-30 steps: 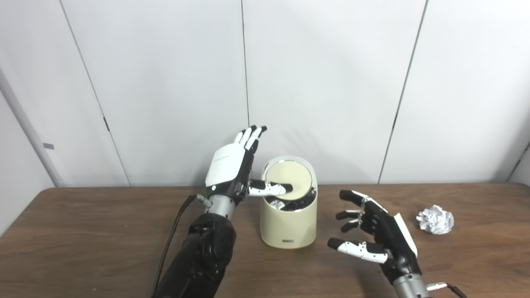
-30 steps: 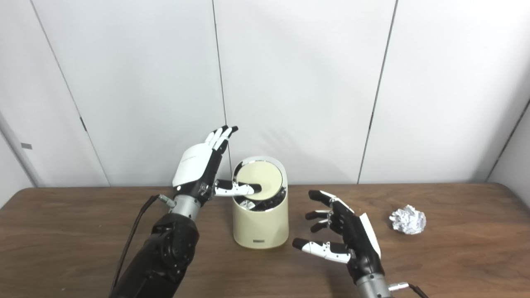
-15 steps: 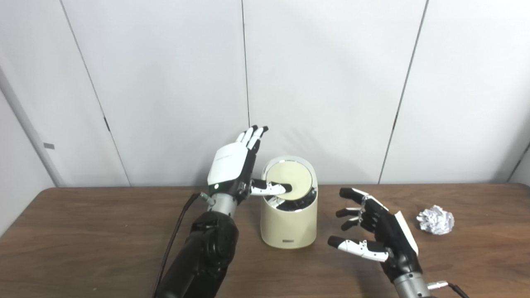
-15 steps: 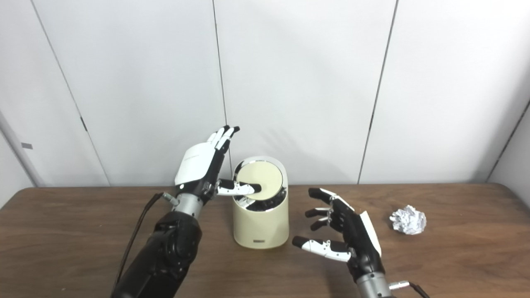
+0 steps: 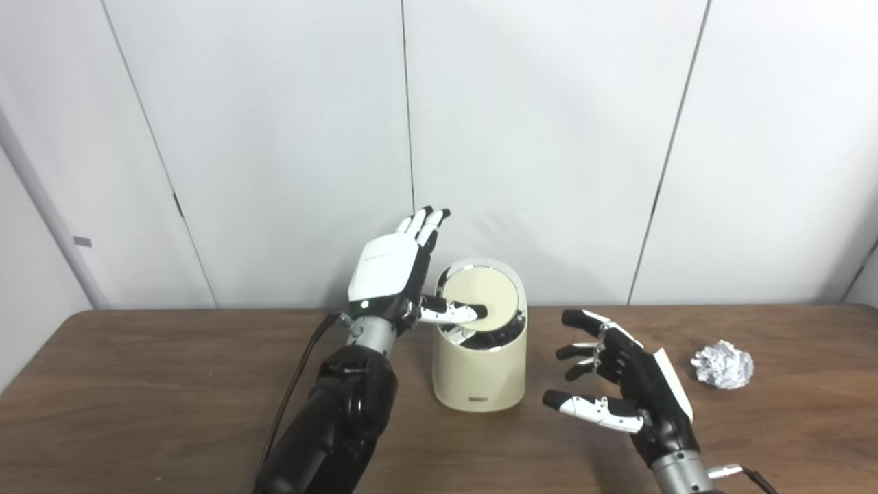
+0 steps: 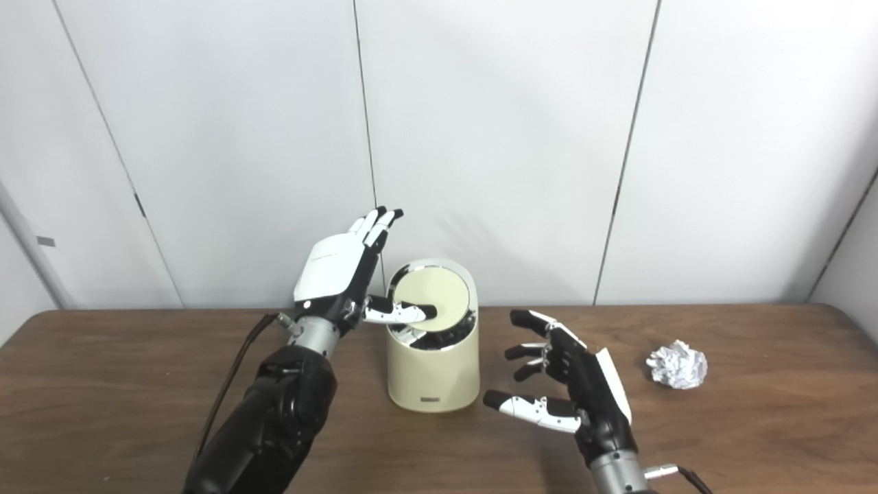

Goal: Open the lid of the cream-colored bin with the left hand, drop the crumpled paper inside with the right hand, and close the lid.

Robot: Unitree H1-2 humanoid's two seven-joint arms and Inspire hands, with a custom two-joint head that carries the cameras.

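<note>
The cream-colored bin (image 5: 479, 374) stands mid-table. Its round lid (image 5: 488, 298) is closed and slants toward me, with a shiny rim around it. My left hand (image 5: 394, 278) is raised beside the bin's left side, fingers pointing forward and apart, thumb lying across the lid's face. My right hand (image 5: 627, 384) hovers open to the right of the bin, fingers spread, holding nothing. The crumpled paper (image 5: 721, 364) lies on the table further right, apart from that hand.
The brown wooden table (image 5: 137, 398) runs across the whole view, backed by white wall panels. A black cable (image 5: 295, 384) trails along my left forearm.
My left hand has shifted slightly right, its thumb staying on the closed lid. The right hand has barely moved.
</note>
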